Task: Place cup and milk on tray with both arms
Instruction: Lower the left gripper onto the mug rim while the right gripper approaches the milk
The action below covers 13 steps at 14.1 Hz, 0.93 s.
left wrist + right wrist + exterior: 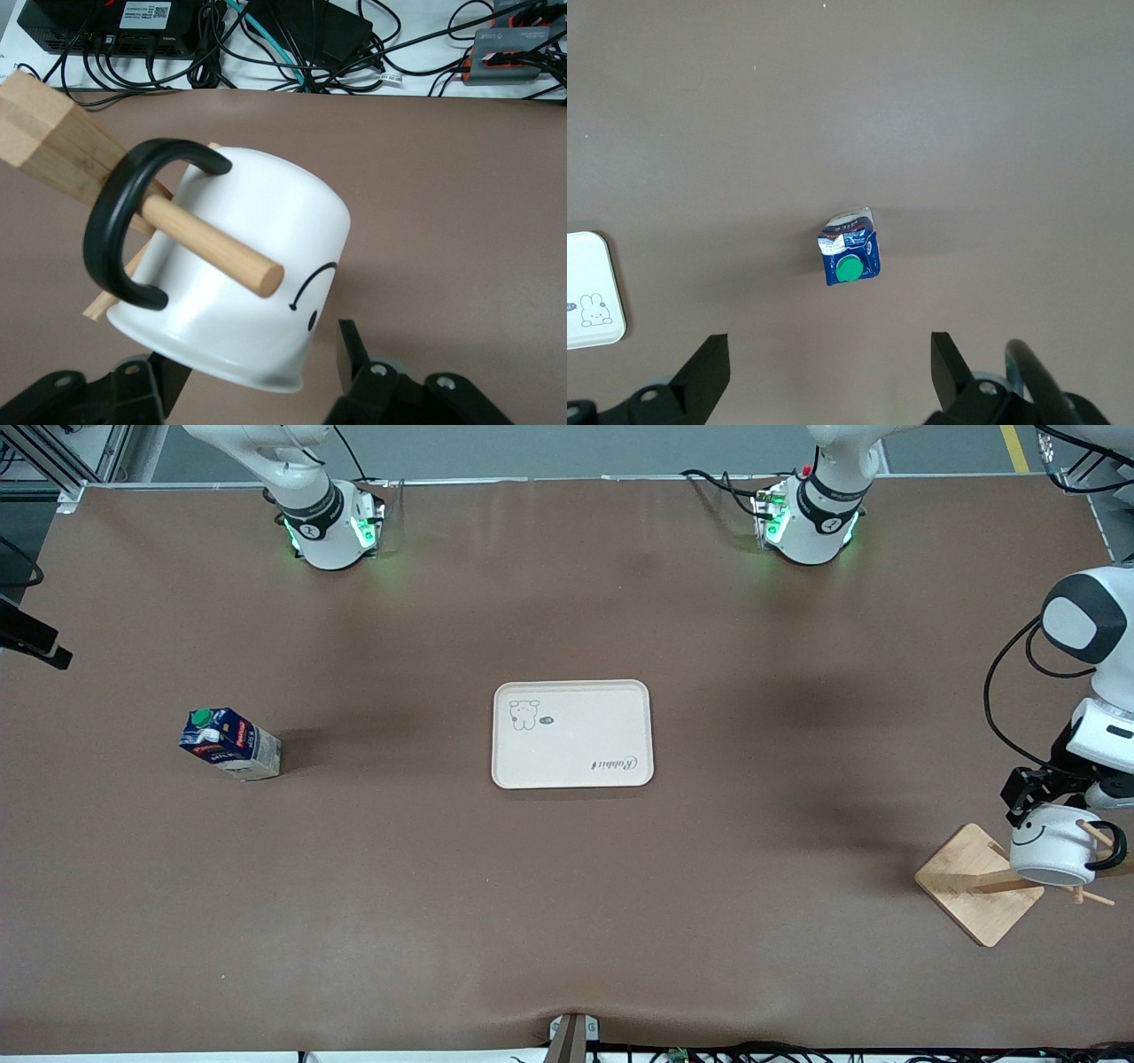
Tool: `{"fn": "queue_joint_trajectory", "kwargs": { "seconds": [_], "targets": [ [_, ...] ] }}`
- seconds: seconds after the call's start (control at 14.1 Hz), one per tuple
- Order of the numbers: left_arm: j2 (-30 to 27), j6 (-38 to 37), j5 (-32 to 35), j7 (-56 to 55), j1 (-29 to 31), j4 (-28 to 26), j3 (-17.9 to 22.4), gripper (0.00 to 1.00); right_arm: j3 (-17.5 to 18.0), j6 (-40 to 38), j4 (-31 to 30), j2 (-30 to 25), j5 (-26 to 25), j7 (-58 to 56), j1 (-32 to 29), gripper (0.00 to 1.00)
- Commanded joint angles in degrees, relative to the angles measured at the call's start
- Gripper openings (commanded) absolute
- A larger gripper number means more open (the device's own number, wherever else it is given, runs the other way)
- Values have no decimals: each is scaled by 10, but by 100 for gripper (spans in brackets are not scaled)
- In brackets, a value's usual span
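Cup (1050, 845) hangs on a peg of the wooden stand (977, 881) at the left arm's table end, left gripper (1038, 791) fingers apart astride it, while milk (231, 744) stands toward the right arm's end, well apart from tray (572, 733), under the spread-fingered right gripper (828, 376).
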Motion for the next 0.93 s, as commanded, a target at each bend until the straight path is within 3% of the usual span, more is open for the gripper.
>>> {"fn": "queue_joint_trajectory", "kwargs": {
  "seconds": [0.0, 0.28, 0.36, 0.5, 0.71, 0.85],
  "targets": [
    [5, 5, 8, 6, 6, 9, -6, 49, 1, 0, -3, 16, 9, 1, 0, 100],
    [4, 5, 8, 8, 3, 7, -6, 9, 1, 2, -16, 38, 9, 3, 1, 100],
    [4, 5, 9, 8, 3, 8, -6, 3, 1, -4, -21, 44, 9, 3, 2, 100],
    [4, 5, 9, 8, 0, 9, -8, 0, 1, -4, -28, 49, 9, 4, 1, 100],
    [-1, 5, 9, 8, -4, 10, -10, 0, 2, -52, -36, 103, 11, 4, -7, 100],
    [-11, -4, 8, 3, -3, 11, -30, 0, 2, -57, -31, 104, 10, 13, 4, 100]
  ]
}}
